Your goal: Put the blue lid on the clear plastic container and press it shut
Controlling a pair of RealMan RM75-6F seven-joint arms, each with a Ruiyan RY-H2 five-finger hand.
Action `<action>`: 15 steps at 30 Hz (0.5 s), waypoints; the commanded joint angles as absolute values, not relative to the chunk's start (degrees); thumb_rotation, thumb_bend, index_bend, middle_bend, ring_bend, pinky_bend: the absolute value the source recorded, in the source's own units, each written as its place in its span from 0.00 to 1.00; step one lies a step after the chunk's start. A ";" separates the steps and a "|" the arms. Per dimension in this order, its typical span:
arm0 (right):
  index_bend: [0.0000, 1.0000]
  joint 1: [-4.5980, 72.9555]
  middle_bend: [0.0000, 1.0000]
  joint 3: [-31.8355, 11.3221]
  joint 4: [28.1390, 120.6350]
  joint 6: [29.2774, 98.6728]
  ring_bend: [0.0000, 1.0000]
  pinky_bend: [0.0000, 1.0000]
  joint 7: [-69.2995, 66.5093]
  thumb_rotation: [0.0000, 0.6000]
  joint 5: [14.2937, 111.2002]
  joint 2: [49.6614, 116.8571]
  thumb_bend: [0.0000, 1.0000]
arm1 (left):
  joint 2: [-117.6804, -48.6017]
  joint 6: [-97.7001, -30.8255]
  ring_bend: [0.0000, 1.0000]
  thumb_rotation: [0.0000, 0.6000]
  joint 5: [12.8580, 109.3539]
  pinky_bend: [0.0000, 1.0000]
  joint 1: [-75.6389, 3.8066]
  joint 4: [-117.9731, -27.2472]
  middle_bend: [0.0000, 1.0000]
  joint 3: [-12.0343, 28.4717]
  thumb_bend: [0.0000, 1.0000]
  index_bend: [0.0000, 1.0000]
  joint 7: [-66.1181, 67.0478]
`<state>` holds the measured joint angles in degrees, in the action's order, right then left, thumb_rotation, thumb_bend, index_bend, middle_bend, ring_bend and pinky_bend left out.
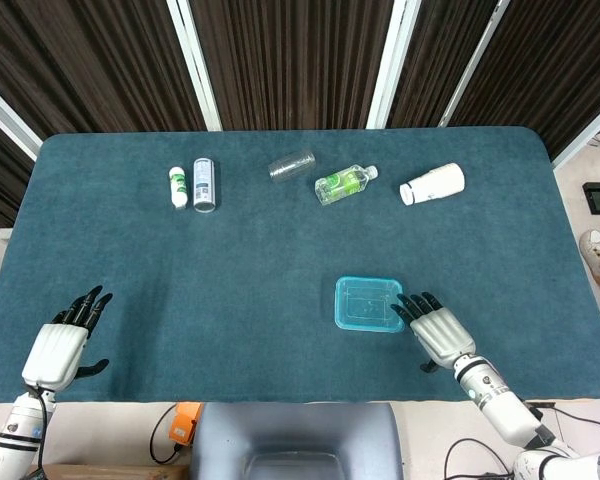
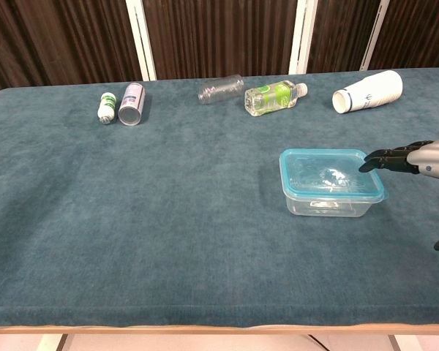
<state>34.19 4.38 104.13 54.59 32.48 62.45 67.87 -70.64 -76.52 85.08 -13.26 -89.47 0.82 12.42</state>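
Blue lid (image 2: 329,174) sits on the clear plastic container (image 2: 328,205); right hand (image 1: 438,330) flat, fingers spread, empty, fingertips at its right edge; left hand (image 1: 60,347) likewise empty, well apart.

Along the far side of the teal counter (image 1: 230,260) lie five things in a row: a small white bottle with a green label (image 1: 178,186), a silver can (image 1: 203,184) just beside it, a clear jar (image 1: 292,166), a green-labelled water bottle (image 1: 345,184), and a white cup (image 1: 432,185).
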 commanded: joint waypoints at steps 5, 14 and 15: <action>0.00 33.72 0.00 3.86 105.94 55.23 0.00 0.15 29.72 1.00 65.28 66.19 0.24 | -70.62 -76.33 0.12 1.00 84.90 0.34 -13.32 -89.51 0.01 0.87 0.42 0.09 12.46; 0.37 32.31 0.27 -0.63 104.80 62.18 0.30 0.37 21.54 1.00 75.15 67.86 0.45 | -70.77 -76.25 0.12 1.00 85.01 0.34 -13.38 -89.50 0.01 0.77 0.42 0.09 12.75; 0.38 32.64 0.28 -1.15 104.49 61.74 0.31 0.38 21.47 1.00 74.59 68.24 0.45 | -70.78 -76.23 0.12 1.00 84.99 0.34 -13.39 -89.49 0.02 0.78 0.42 0.09 12.80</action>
